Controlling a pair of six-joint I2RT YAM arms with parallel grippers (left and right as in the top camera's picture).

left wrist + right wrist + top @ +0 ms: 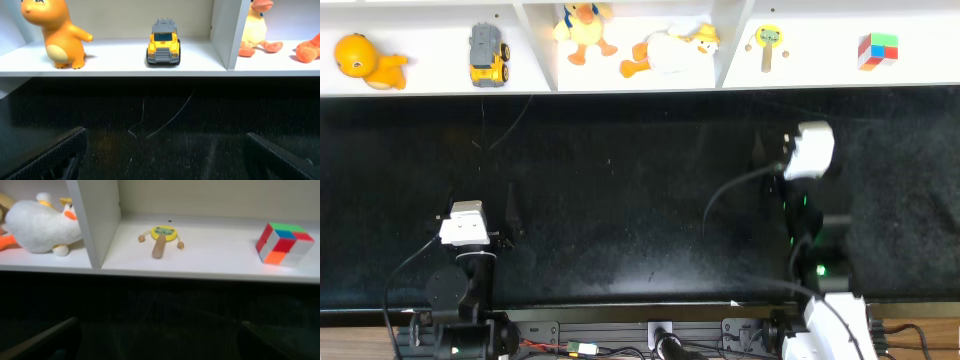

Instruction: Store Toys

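On the white shelf (pixel 430 82) beyond the black mat (pixel 620 200), we see the toys stored already, so our risk is a needless reach. The right gripper (pixel 160 345), near the shelf front, could nudge the rattle drum (pixel 160 239) or colour cube (pixel 285 242) askew. The toy truck (pixel 163 42) and orange figure (pixel 57 32) sit well ahead of the left gripper (pixel 165 160). Both grippers gape wide, holding nothing.

Place: I ran the rig at a lab bench.
Signs: I saw a black mat (pixel 620 200), a white shelf (pixel 820 78) and loose cables (pixel 710 205).
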